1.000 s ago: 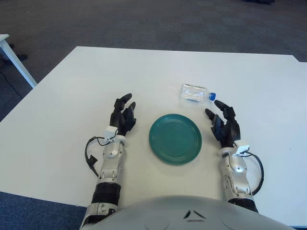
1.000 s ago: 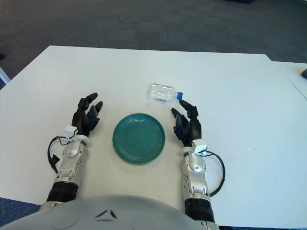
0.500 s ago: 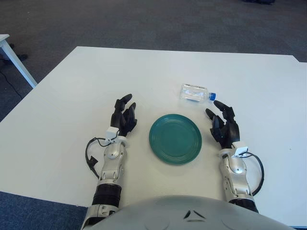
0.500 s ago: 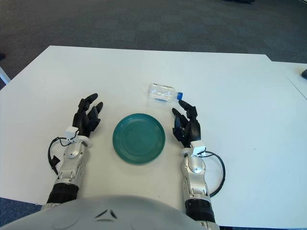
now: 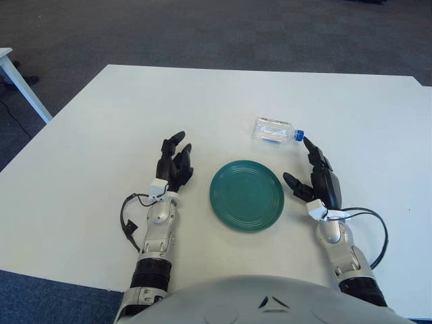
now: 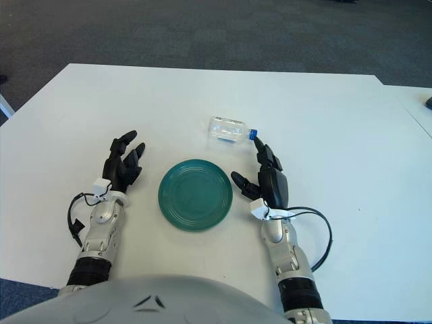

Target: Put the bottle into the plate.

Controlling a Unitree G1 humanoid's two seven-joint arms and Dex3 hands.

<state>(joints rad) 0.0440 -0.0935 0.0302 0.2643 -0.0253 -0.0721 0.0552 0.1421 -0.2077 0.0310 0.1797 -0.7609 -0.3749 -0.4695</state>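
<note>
The clear water bottle lies on its side, cap toward the right robot hand, which reaches empty and spread just below it.

You see a clear glossy plastic bottle with blue cap; plate smooth green, slight sheen; table matt white; both hands matt black plastic, forearms brushed silver metal.

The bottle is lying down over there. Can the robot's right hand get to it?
Probably yes. The right hand is open, its fingertips showing just short of the blue cap of the bottle, with only bare table between them. The plate sits between the two hands.
</note>
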